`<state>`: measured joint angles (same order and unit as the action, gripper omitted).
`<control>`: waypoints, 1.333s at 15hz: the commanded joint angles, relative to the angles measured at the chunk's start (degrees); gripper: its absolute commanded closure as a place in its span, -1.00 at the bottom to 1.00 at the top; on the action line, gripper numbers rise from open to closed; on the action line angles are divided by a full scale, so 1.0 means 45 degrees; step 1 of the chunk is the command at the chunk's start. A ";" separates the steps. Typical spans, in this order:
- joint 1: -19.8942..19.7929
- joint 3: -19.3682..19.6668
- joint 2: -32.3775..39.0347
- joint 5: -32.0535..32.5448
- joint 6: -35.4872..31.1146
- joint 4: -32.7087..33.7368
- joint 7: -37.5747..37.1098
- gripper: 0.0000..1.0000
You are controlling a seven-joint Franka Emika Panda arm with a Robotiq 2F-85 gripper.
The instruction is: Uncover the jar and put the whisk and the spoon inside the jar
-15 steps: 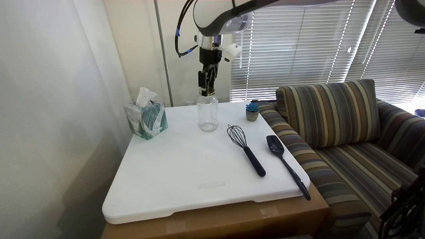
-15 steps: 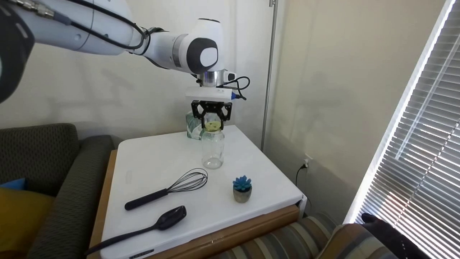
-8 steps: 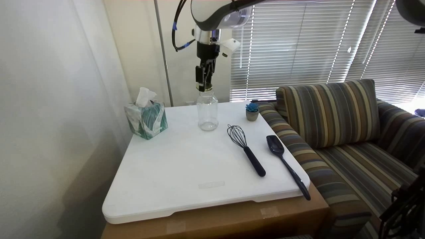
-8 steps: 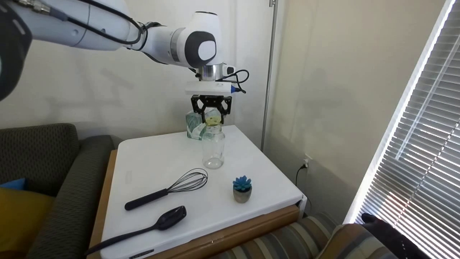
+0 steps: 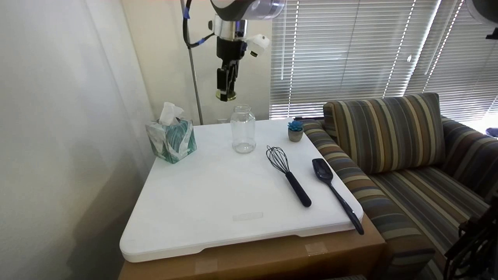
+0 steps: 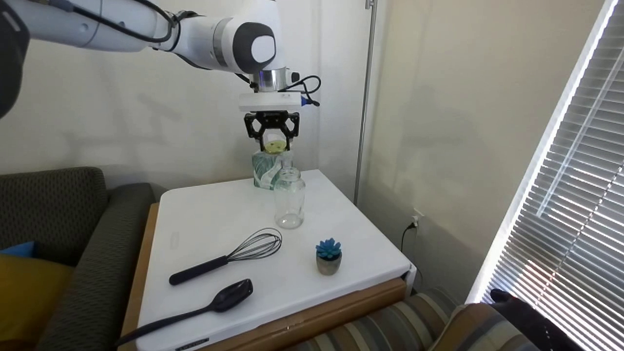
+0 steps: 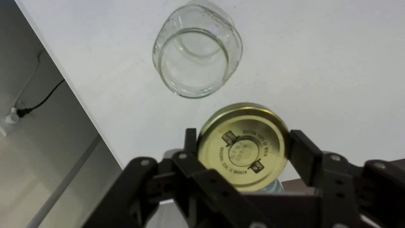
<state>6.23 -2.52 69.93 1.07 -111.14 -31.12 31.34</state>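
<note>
Gripper (image 7: 245, 141): clamped across lid (image 7: 243, 151) | Jar (image 5: 243, 129): uncovered, presumably fragile glass | Whisk (image 6: 227, 259): likely light, springy-ended; take by thick handle (image 5: 298, 189)

The jar (image 5: 243, 130) is clear, smooth glass; near it, the lid (image 7: 243, 148) is glossy metal, the whisk (image 5: 289, 175) matt-handled. Under it, the board (image 5: 190, 198) is smooth, plastic-looking; farther from it, the spoon (image 5: 338, 196) looks glossy.
</note>
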 commanded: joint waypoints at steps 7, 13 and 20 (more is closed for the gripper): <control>0.1013 -0.0063 -0.0677 0.0032 0.1393 -0.0399 0.0769 0.06; 0.1135 -0.0054 -0.0438 -0.0119 0.0856 -0.1234 -0.0017 0.06; 0.0865 -0.0321 -0.0347 -0.0584 0.0324 -0.3049 0.0100 0.06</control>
<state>11.13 -2.74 69.77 -0.23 -107.27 -39.67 30.73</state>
